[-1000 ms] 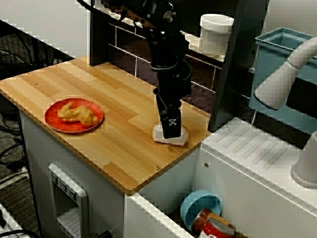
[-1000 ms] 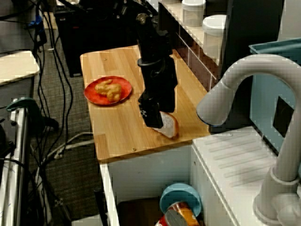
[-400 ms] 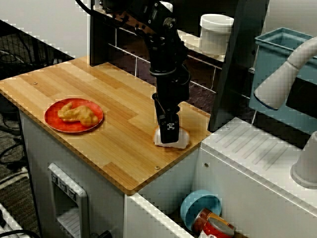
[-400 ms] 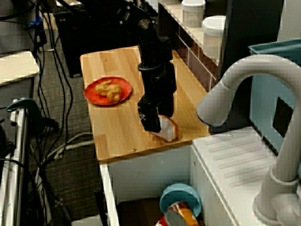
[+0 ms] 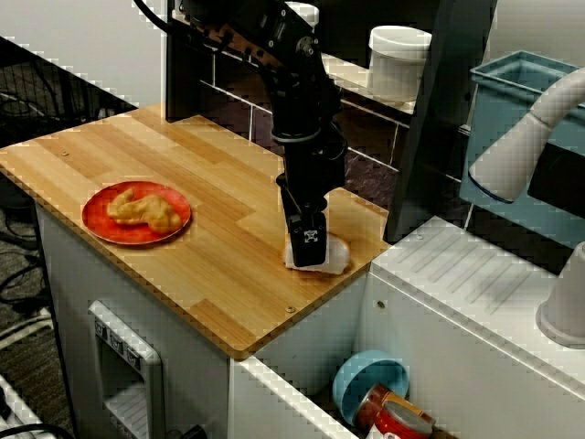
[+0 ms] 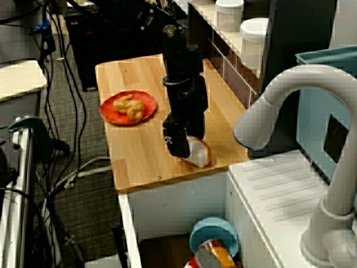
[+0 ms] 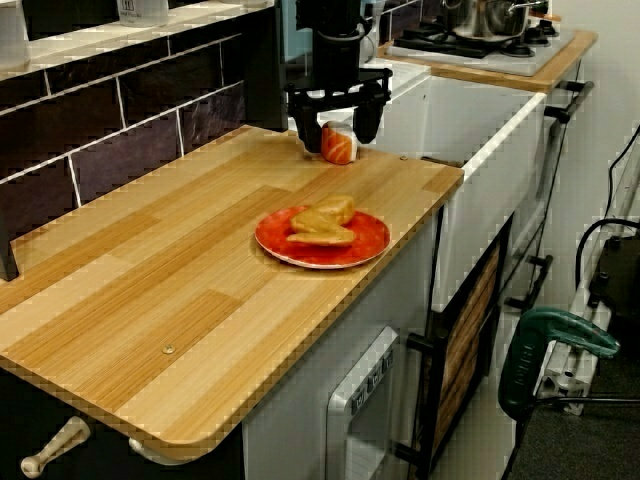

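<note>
Mid-frame, at the right end of counter (image 5: 201,265), gripper (image 7: 338,132) straddles slice (image 7: 339,148), fingers apart, not clamped. Slice lies on the wood, seemingly ungrasped and unlifted; plate (image 5: 137,240) sits well left.

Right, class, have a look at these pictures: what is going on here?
A robot arm has its gripper down on the wooden counter, near the edge. Its fingers stand open on either side of a small white and orange piece of food; whether they touch it cannot be told. Further along the counter sits a red plate of fried pieces, apart from the gripper.
</note>
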{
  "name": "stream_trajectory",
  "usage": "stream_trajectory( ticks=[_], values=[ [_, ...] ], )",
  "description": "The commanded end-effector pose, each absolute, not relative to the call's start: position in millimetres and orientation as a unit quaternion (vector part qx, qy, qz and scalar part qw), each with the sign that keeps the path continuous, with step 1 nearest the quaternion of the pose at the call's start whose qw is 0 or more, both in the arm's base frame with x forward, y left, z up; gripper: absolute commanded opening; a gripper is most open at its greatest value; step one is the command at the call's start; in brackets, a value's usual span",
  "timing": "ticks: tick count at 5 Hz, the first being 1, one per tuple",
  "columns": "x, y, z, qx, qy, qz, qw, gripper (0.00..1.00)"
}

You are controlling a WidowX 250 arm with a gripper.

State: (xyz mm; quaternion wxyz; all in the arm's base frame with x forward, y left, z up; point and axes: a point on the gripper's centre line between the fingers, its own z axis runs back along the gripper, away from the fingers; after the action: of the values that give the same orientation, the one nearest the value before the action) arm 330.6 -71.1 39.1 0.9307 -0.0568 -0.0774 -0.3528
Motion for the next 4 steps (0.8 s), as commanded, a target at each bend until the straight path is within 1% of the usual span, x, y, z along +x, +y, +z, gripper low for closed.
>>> stream_trajectory(
  ticks=[1, 2, 3, 4],
  values=[
    [331, -71, 52, -0.052, -0.104, -0.351, 0.929, 0.0],
    [332, -65, 53, -0.053, -0.104, -0.347, 0.931, 0.0],
    [327, -51, 58, -0.028, -0.127, -0.349, 0.928, 0.0],
    [327, -42, 59, -0.004, -0.141, -0.342, 0.929, 0.0]
  ],
)
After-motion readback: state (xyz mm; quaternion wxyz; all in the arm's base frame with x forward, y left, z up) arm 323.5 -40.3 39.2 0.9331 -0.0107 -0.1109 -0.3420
